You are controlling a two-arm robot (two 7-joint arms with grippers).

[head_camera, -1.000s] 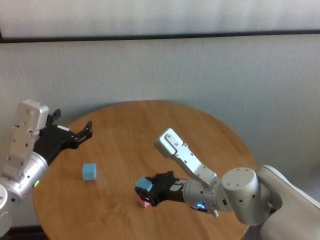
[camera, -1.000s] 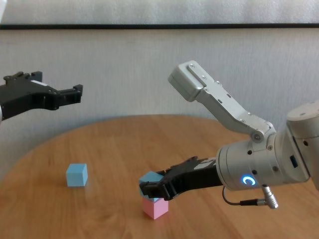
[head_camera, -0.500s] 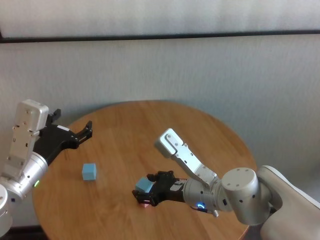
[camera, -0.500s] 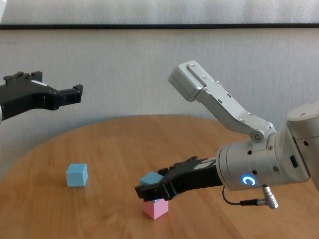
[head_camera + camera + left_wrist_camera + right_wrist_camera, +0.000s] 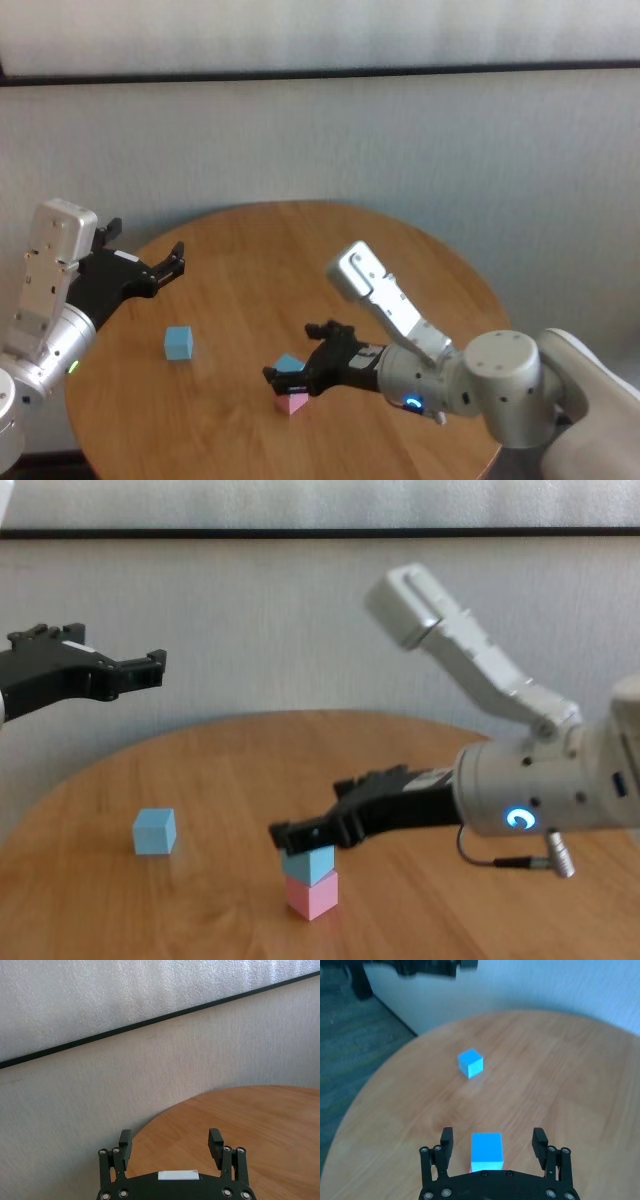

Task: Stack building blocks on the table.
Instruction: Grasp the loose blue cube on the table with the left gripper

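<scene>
A light blue block (image 5: 289,366) sits on top of the pink block (image 5: 293,403) near the front of the round wooden table (image 5: 300,250). The stack also shows in the chest view (image 5: 308,864) and in the right wrist view (image 5: 486,1151). My right gripper (image 5: 291,351) is open just above the stack, its fingers (image 5: 281,832) clear of the blue block. The second light blue block (image 5: 179,342) stands alone to the left and also shows in the chest view (image 5: 154,831). My left gripper (image 5: 170,260) is open and empty, held above the table's left edge.
A pale wall with a dark horizontal strip (image 5: 320,72) stands behind the table. The table's curved edge (image 5: 380,1090) drops off to the floor close to the lone blue block (image 5: 470,1062).
My right gripper has opened and let go of the blue block, which now rests on the pink one. The gripper has risen and drawn back slightly. The left arm has not moved.
</scene>
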